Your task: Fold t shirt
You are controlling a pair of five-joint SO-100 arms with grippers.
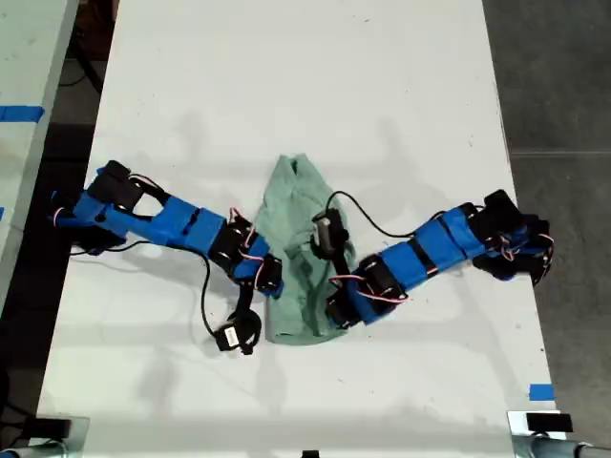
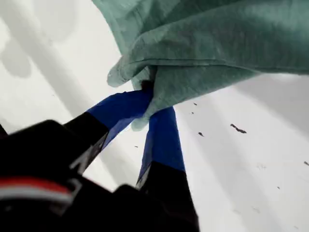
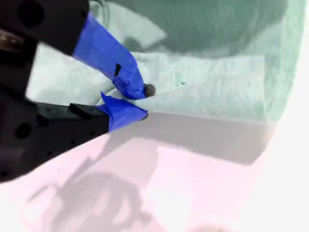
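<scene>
The pale mint-green t shirt (image 1: 298,205) lies crumpled at the middle of the white table (image 1: 286,76). My first gripper (image 2: 148,99) is shut on a bunched fold of the t shirt (image 2: 217,43), held a little above the table. My second gripper (image 3: 145,102) pinches the t shirt's edge (image 3: 207,87), one blue finger (image 3: 111,58) on top and the other beneath. In the exterior view one blue arm (image 1: 172,221) meets the shirt's left edge and another arm (image 1: 430,250) its lower right corner. The wrist views do not show which arm is which.
A black cable (image 1: 368,218) loops over the shirt. A second table with blue tape (image 1: 19,114) stands at the exterior view's left, and grey floor (image 1: 558,86) lies beyond the table's right edge. Blue tape (image 1: 540,391) marks the table's near right corner in that view.
</scene>
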